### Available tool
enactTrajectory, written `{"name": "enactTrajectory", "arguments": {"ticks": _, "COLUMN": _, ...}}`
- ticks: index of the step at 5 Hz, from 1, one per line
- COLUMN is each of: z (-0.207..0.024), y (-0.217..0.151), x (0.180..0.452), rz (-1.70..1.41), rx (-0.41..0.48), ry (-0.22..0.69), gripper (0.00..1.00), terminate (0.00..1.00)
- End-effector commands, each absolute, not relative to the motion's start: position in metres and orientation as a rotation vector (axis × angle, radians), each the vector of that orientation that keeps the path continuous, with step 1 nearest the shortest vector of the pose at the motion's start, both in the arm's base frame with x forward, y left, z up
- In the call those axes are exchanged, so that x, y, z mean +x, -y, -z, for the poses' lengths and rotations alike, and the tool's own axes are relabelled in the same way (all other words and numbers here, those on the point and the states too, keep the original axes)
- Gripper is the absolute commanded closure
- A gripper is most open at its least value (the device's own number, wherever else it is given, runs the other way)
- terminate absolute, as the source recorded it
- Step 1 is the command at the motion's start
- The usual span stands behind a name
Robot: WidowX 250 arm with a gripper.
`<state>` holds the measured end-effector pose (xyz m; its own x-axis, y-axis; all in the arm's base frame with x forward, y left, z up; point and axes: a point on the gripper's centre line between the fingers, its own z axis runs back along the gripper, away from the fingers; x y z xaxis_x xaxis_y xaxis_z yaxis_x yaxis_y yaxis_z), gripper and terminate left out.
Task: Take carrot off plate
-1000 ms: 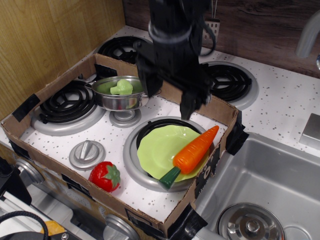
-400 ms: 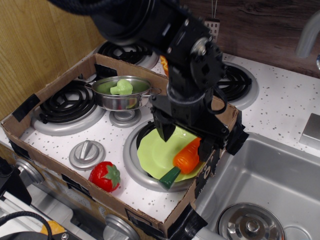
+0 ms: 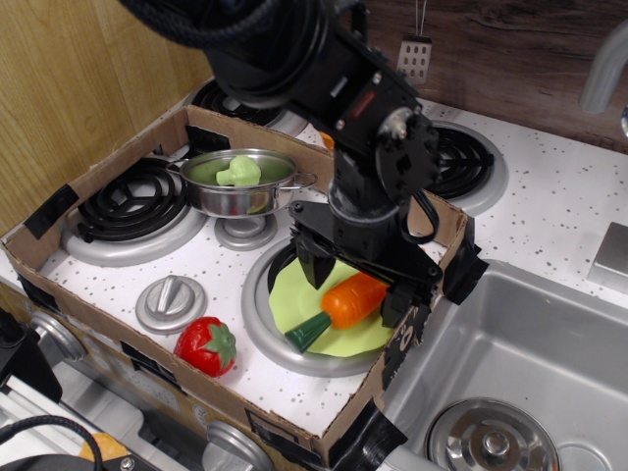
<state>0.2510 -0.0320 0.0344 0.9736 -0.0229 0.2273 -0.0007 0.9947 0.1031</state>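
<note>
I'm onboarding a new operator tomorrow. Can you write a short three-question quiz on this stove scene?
1. True or false: the long glossy orange plastic carrot lies clear of the round lime-green plastic plate.
2. What sits inside the small shiny steel pot? A) a red strawberry B) a light green toy piece C) nothing
3. Fill in: the black gripper straddles the carrot's ____ end.

Key: 1. False, it is over the plate. 2. B. 3. Thick orange; the dark green stem sticks out toward the red plastic strawberry.
</note>
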Motion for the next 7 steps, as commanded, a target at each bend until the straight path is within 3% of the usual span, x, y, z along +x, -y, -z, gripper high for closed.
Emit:
{"name": "enactTrajectory", "arguments": {"ticks": 1, "z": -0.032, "y": 0.033, "x": 0.256, "rz": 0.001, "rx": 0.072, "ry": 0.243, "gripper": 1.00, "terminate": 0.00}}
{"name": "enactTrajectory", "arguments": {"ticks": 3, "z": -0.040, "y": 0.032, "x": 0.261, "rz": -0.011, "rx": 0.076, "ry": 0.217, "gripper": 1.00, "terminate": 0.00}}
{"name": "enactTrajectory", "arguments": {"ticks": 5, "z": -0.096, "y": -0.010, "x": 0.270, "rz": 0.180, "rx": 0.171, "ry": 0.171, "gripper": 1.00, "terminate": 0.00}}
{"name": "enactTrajectory", "arguments": {"ticks": 6, "z": -0.114, "y": -0.044, "x": 0.271, "rz": 0.296, "rx": 0.232, "ry": 0.163, "gripper": 1.00, "terminate": 0.00}}
{"name": "enactTrajectory", "arguments": {"ticks": 7, "z": -0.106, "y": -0.066, "x": 0.263, "rz": 0.256, "rx": 0.237, "ry": 0.161, "gripper": 1.00, "terminate": 0.00}}
